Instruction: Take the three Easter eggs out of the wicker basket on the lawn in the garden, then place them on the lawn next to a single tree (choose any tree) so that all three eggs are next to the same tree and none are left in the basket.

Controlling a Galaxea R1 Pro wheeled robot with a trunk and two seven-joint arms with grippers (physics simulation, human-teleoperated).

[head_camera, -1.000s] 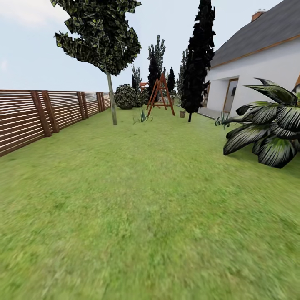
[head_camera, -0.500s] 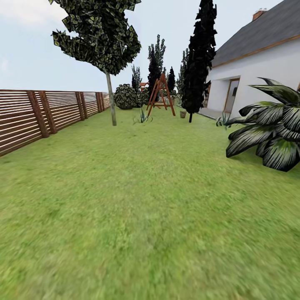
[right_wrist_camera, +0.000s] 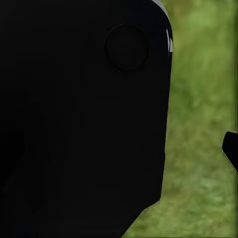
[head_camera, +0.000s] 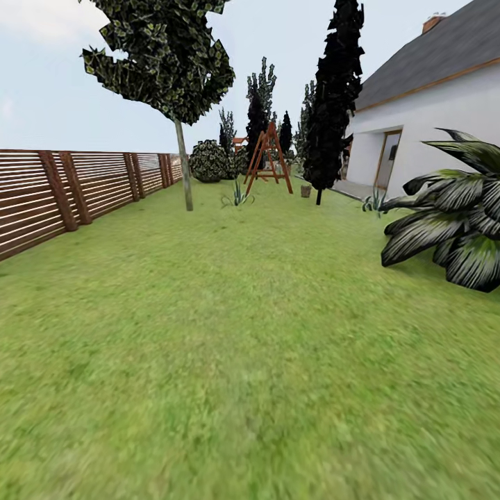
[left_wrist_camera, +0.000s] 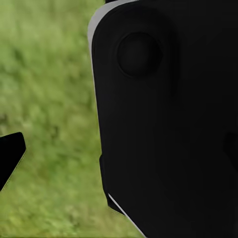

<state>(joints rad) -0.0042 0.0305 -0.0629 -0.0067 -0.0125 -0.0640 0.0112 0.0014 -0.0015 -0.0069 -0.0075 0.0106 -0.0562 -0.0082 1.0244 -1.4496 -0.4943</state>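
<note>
Grippers' state I cannot tell: both wrist views show smooth black housing over blurred grass, while the head view shows mottled lawn point(head_camera: 250, 333), slatted fence point(head_camera: 76, 191) and a thin-trunked tree point(head_camera: 185, 173).

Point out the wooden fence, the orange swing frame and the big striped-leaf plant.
wooden fence point(head_camera: 48, 198), head view, on the slats near a post.
orange swing frame point(head_camera: 267, 154), head view, on its upper legs.
striped-leaf plant point(head_camera: 451, 222), head view, on a middle leaf.
</note>
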